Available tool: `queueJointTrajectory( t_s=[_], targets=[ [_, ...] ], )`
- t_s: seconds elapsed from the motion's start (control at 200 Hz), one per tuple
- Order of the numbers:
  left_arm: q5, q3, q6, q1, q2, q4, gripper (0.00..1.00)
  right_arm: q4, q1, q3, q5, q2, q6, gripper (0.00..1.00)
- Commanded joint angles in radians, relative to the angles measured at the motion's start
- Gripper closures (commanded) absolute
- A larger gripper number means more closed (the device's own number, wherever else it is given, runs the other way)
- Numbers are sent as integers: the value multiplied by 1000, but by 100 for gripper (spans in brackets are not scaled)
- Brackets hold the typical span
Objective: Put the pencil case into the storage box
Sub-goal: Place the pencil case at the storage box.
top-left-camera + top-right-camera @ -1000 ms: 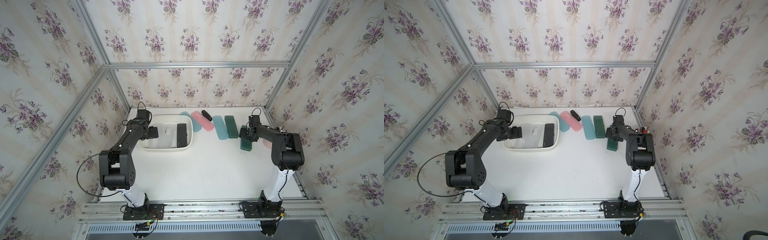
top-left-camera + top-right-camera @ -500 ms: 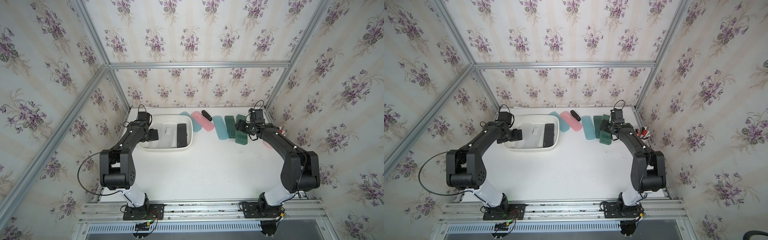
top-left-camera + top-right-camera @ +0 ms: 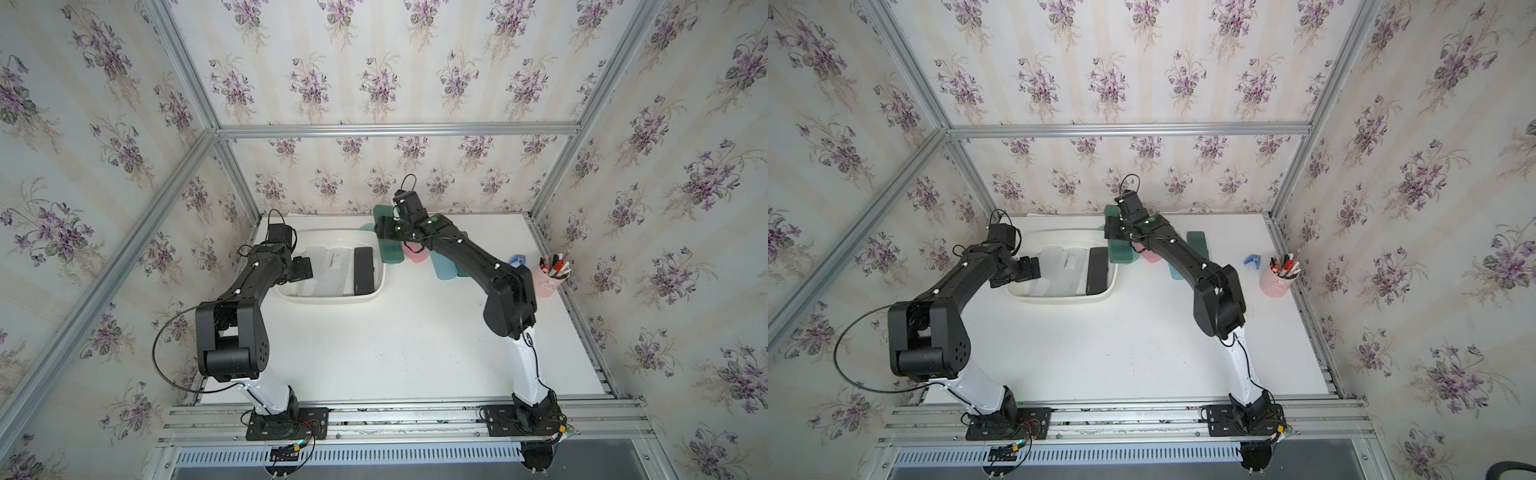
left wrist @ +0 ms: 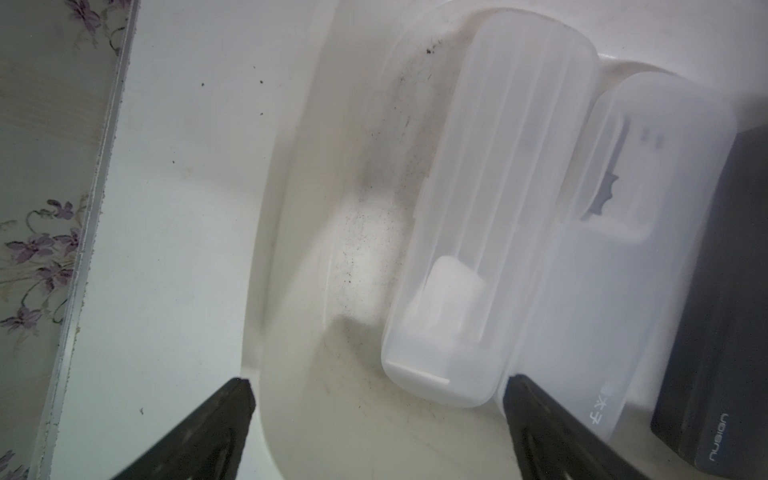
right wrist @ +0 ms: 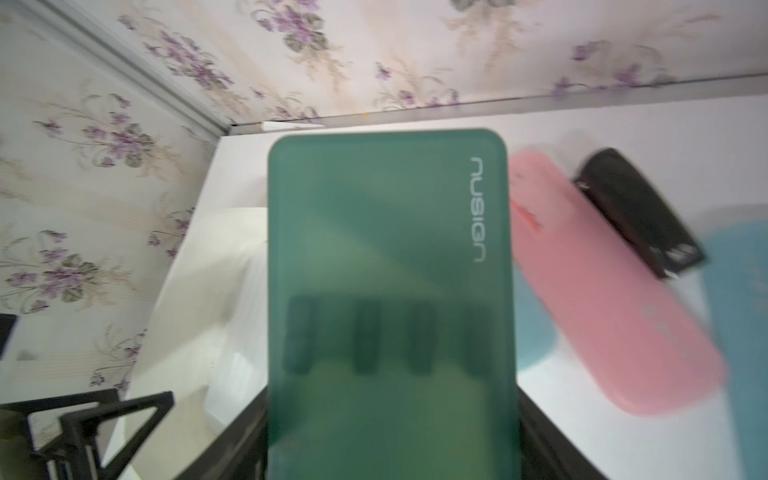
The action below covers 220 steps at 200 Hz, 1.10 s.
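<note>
In both top views, the right gripper [image 3: 390, 235] had carried the green pencil case [image 3: 392, 254] across the tabletop [image 3: 415, 340] to the storage box [image 3: 332, 297] rim, so the drop seemed close. In the left wrist view, the left gripper [image 4: 380, 384] gaped empty over the box. In the right wrist view, the jaws clamped the case.

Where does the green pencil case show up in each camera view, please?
Both top views: the green pencil case is near the centre, beside a far corner of the storage box.
Left wrist: not in it.
Right wrist: it fills the middle.
Shared landmark: the white storage box, also visible in the left wrist and right wrist views.
</note>
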Motion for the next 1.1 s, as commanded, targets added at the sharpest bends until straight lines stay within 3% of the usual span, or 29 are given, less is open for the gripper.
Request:
queueJointTrajectory(
  t_s=[0.0, 0.43, 0.884, 1.094],
  targets=[
    [20, -10, -8, 8, -5, 19, 1, -76, 17, 144, 7, 102, 49, 39],
    [43, -17, -9, 14, 3, 33, 1, 57, 67, 134, -5, 215, 140, 40],
    [57, -21, -7, 14, 9, 40, 1, 38, 90, 62, 47, 259, 213, 39],
    [54, -20, -7, 15, 4, 36, 1, -9, 91, 54, 65, 250, 196, 22]
  ],
)
